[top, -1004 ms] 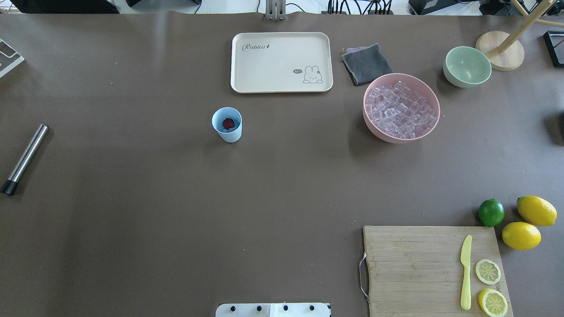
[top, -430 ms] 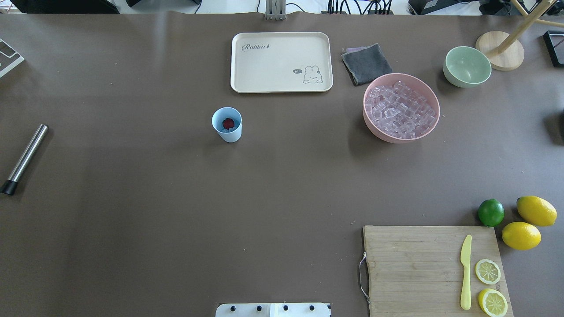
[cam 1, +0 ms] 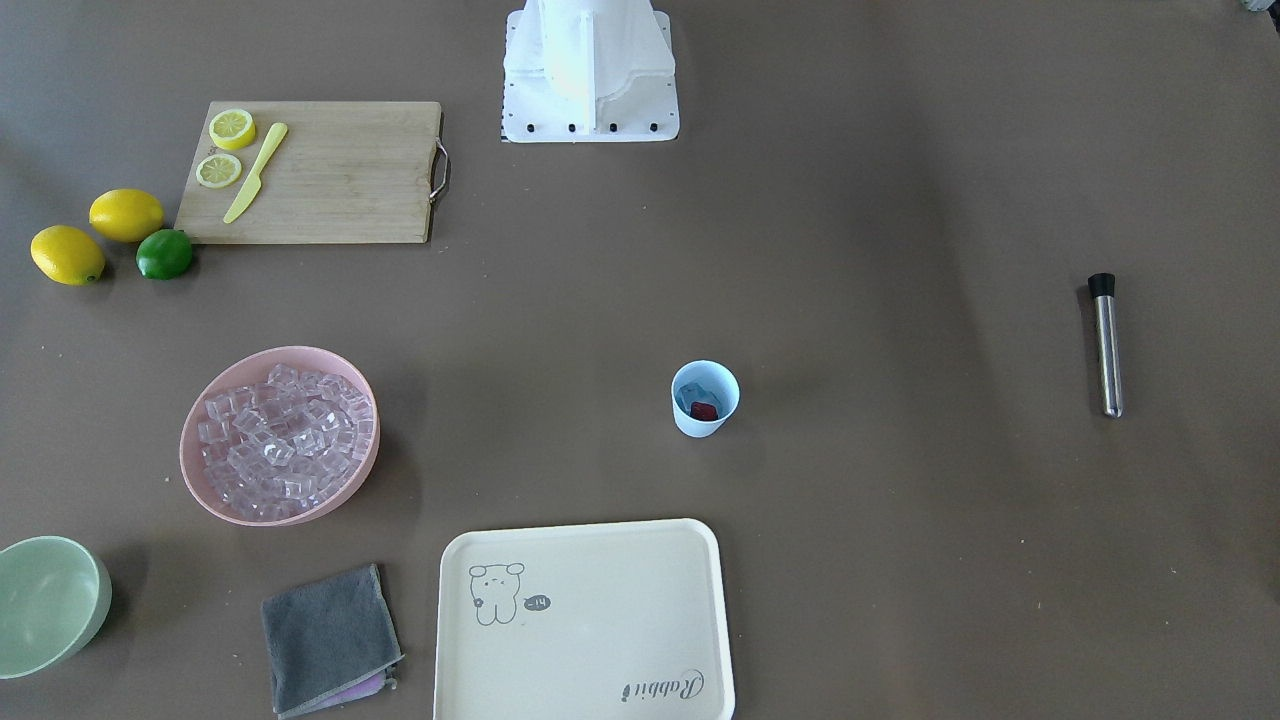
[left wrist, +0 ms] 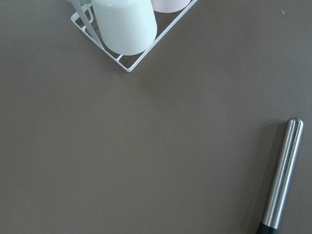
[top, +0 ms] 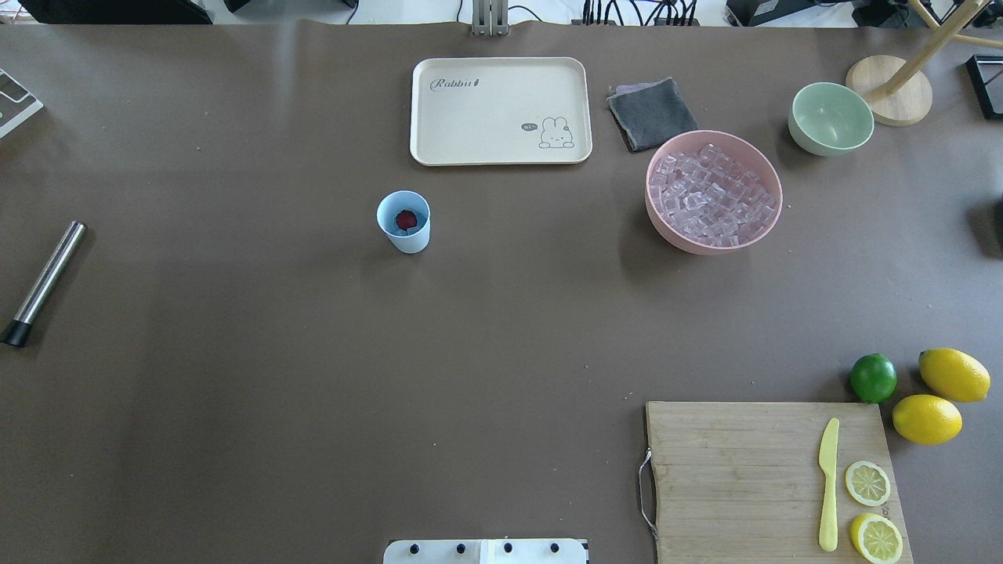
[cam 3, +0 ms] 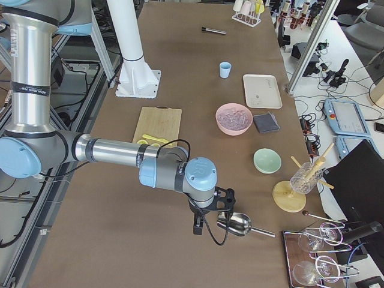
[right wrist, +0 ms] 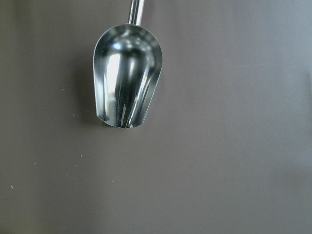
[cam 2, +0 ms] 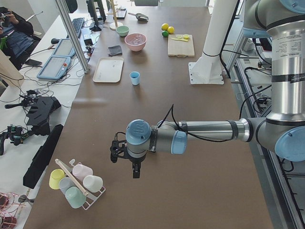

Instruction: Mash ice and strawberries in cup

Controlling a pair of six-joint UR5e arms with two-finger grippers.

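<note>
The pale blue cup [top: 411, 239] stands near the middle of the table [top: 501, 329], well apart from both arms. We see a red strawberry [top: 406, 220] inside it. The ice [top: 713, 200] fills the pink bowl [top: 709, 247]. The left gripper [cam 2: 136, 174] hangs near the metal muddler [top: 45, 282], and the right gripper [cam 3: 197, 230] hangs over a metal scoop [right wrist: 126, 78]. We cannot tell if either is open.
</note>
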